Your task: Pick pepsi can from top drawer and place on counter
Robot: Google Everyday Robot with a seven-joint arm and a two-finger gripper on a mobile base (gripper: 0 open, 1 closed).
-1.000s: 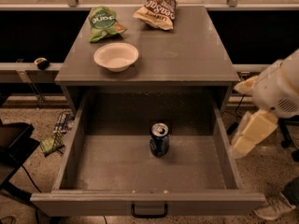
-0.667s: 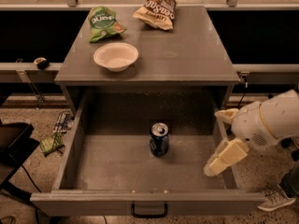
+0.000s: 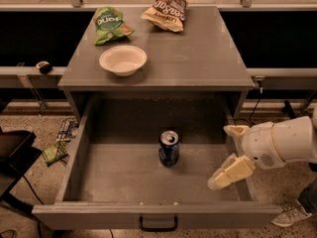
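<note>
- Down on the floor of the top drawer (image 3: 74,157), near its middle, I see the pepsi can (image 3: 169,148) standing up straight with its silver top up.
- The drawer is pulled out toward me, and its small dark handle (image 3: 158,225) sits in the middle of the front panel.
- My end effector (image 3: 220,156) is at the right side of the drawer, close to the right wall. It is to the right of the can and does not touch it.
- Its two pale fingers (image 3: 233,171) are spread apart, and I see nothing between them.
- The white arm (image 3: 287,145) behind it comes in from the right edge.
- Up on the bench (image 3: 198,58) above the drawer, a white bowl (image 3: 123,59) sits near the front left.
- A green chip bag (image 3: 110,24) lies behind the bowl, and a brown chip bag (image 3: 166,9) lies at the back, just right of the green one.
- The can is not on the bench yet.
</note>
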